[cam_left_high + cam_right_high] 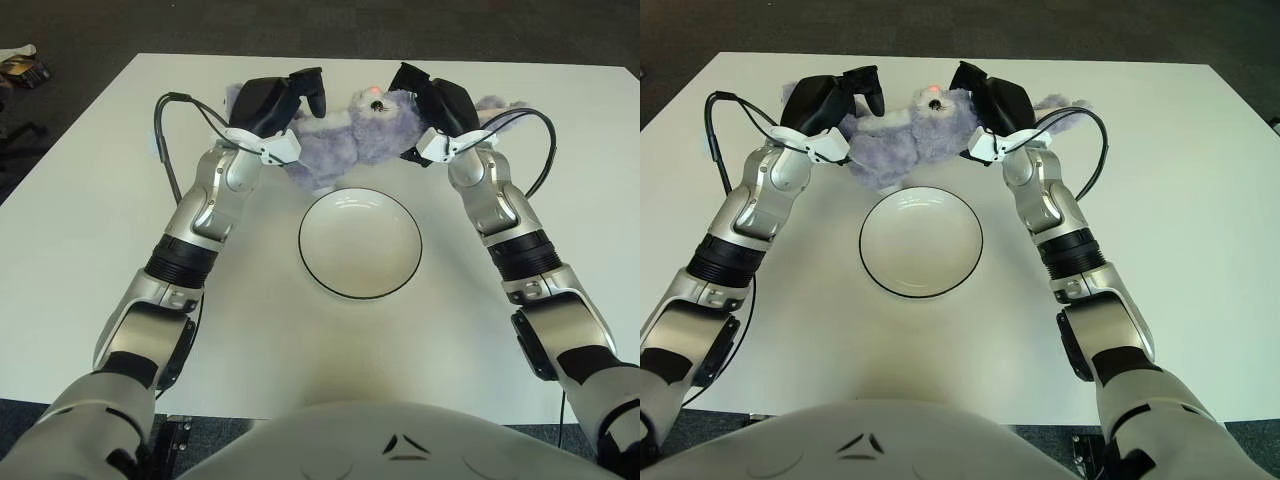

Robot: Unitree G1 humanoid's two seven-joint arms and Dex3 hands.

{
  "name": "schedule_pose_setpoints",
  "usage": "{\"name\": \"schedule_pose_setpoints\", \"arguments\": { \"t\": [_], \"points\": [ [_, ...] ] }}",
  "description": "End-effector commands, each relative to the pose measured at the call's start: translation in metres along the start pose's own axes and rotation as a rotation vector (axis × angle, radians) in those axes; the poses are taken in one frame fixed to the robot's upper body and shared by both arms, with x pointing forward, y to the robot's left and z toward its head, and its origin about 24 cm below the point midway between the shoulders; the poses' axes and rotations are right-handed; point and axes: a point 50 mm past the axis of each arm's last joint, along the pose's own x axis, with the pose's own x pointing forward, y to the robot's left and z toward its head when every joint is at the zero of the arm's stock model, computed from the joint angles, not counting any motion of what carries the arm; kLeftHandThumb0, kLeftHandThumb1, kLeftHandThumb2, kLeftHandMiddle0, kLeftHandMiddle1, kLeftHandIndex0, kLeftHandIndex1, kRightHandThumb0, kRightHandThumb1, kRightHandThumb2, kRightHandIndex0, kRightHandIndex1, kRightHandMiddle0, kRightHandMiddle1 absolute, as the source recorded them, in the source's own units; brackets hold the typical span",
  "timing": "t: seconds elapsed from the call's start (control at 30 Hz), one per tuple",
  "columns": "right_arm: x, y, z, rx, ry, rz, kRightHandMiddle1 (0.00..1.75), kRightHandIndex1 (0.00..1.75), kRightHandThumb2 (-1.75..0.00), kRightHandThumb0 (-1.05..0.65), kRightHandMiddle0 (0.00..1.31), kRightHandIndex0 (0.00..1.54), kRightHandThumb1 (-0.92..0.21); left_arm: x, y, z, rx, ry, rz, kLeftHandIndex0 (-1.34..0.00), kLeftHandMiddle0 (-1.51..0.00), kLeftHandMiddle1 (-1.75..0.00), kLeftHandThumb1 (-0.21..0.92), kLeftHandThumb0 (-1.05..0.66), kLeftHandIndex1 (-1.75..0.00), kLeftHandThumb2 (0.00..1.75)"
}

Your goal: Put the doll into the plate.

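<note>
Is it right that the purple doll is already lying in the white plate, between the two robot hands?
Not quite. The left eye view shows the purple doll held up by both hands beyond the white plate, which holds nothing. It is between the left robot hand and right robot hand.

White rectangular table (90,250) fills most of the view, its top matte and evenly lit with soft shadows. Dark grey carpet floor (300,25) beyond the far edge and on both sides. Small brownish clutter (22,68) on the floor, far left corner.
</note>
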Motion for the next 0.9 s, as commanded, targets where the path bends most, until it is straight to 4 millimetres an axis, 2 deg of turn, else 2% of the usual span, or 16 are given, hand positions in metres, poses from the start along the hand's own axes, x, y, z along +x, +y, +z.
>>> {"name": "schedule_pose_setpoints", "arguments": {
  "t": [0.0, 0.33, 0.53, 0.87],
  "points": [
    [-0.001, -0.006, 0.004, -0.004, -0.023, -0.021, 1.75, 1.54, -1.65, 0.00, 0.67, 0.94, 0.04, -0.003, 0.003, 0.001, 0.005, 0.015, 0.000, -0.68, -0.83, -1.69, -0.02, 0.00, -1.75, 1.68],
    [-0.007, -0.009, 0.011, -0.002, -0.047, -0.030, 1.75, 1.57, -1.62, 0.00, 0.63, 0.90, 0.00, -0.007, 0.007, 0.009, -0.020, 0.010, 0.018, -0.69, -0.84, -1.69, -0.03, 0.00, -1.75, 1.69],
    [-0.011, -0.015, 0.016, -0.008, -0.038, -0.021, 1.75, 1.59, -1.61, 0.00, 0.62, 0.88, -0.02, -0.011, 0.010, 0.012, 0.004, -0.014, 0.034, -0.68, -0.82, -1.71, -0.02, 0.00, -1.75, 1.69],
    [-0.021, -0.019, 0.024, 0.016, -0.027, -0.022, 1.75, 1.59, -1.61, 0.00, 0.63, 0.88, -0.01, -0.015, 0.016, 0.017, 0.074, -0.045, 0.062, -0.73, -0.84, -1.75, -0.06, 0.00, -1.72, 1.73]
  ]
}}
